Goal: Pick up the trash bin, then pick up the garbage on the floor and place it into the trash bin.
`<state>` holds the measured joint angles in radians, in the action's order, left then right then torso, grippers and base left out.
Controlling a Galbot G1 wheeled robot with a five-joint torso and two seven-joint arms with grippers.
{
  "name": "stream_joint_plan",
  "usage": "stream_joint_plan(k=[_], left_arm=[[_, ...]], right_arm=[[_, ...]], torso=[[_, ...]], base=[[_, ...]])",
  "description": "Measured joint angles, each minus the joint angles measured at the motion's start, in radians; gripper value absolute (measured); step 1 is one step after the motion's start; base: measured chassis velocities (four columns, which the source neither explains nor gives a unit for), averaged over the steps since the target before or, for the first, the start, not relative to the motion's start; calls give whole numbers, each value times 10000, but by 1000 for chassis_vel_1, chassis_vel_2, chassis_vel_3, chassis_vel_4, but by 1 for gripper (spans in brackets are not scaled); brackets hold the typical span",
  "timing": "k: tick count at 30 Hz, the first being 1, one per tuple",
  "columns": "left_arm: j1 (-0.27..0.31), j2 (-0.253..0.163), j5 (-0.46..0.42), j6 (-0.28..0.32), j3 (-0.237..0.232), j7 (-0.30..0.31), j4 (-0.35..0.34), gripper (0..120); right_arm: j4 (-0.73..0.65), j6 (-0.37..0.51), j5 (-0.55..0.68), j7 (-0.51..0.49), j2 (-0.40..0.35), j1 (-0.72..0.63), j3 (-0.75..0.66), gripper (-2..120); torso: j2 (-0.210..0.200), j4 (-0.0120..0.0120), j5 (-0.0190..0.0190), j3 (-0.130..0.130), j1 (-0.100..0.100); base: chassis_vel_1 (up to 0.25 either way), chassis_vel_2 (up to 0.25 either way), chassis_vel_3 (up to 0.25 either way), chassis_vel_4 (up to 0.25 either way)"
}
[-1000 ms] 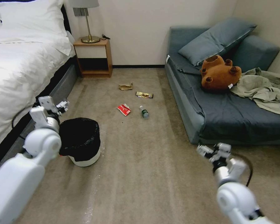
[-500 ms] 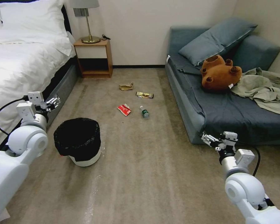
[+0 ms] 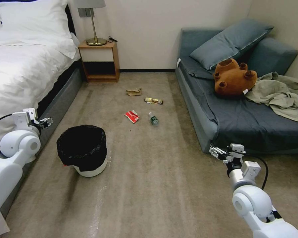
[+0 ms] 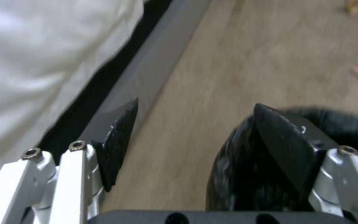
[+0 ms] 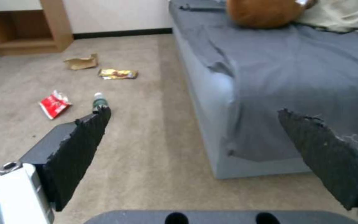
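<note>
Sitting on the carpet at lower left of the head view, one trash bin (image 3: 86,150) is standing upright, untouched. Four garbage pieces are lying mid-frame: one brown paper bag (image 3: 134,92), one gold wrapper (image 3: 153,100), one red packet (image 3: 131,116) and one bottle (image 3: 153,119). The left pincer (image 3: 45,122) is hanging released beside the bed (image 3: 20,76); the right pincer (image 3: 216,152) is hanging released near the sofa (image 3: 235,122).

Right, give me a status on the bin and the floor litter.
Done: nothing. The trash bin stands on the carpet, ungrasped. In hand: nothing; the left claw is open beside the bed, the right claw open near the sofa. Left: lifting the bin, then binning the red packet, bottle, gold wrapper and paper bag.
</note>
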<state>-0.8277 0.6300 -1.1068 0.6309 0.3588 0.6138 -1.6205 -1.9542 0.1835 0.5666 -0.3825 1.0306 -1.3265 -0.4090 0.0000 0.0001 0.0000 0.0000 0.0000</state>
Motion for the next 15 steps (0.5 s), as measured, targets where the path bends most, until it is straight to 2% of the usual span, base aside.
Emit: stream_joint_plan(k=[4,9,11,13,14,15], left_arm=[[312,-7,-215,774,-79,137,209,79],[632,12,-187,1113,-245,49,595,79],[856,75,-158,1125,-332,-172,801,80],[1372,339,227,1127,-547,-703,1423,81],[1372,339,227,1127,-547,-703,1423,81],[1633,486,489,1126,-690,-1011,1759,81]], right_arm=[[247,-43,-82,33,76,203,313,100],[470,-117,-198,145,135,353,628,100],[534,-147,-277,192,185,366,706,100],[593,-169,-389,217,303,366,777,100],[593,-169,-389,217,303,366,777,100],[615,-175,-445,220,360,355,798,100]], torso=[[0,0,0,0,0],[0,0,-1,0,0],[0,3,0,0,0],[0,-2,-1,0,0],[0,-2,-1,0,0],[0,-3,0,0,0]], base=[[0,0,0,0],[0,0,0,0],[0,0,0,0],[0,0,0,0],[0,0,0,0],[0,0,0,0]])
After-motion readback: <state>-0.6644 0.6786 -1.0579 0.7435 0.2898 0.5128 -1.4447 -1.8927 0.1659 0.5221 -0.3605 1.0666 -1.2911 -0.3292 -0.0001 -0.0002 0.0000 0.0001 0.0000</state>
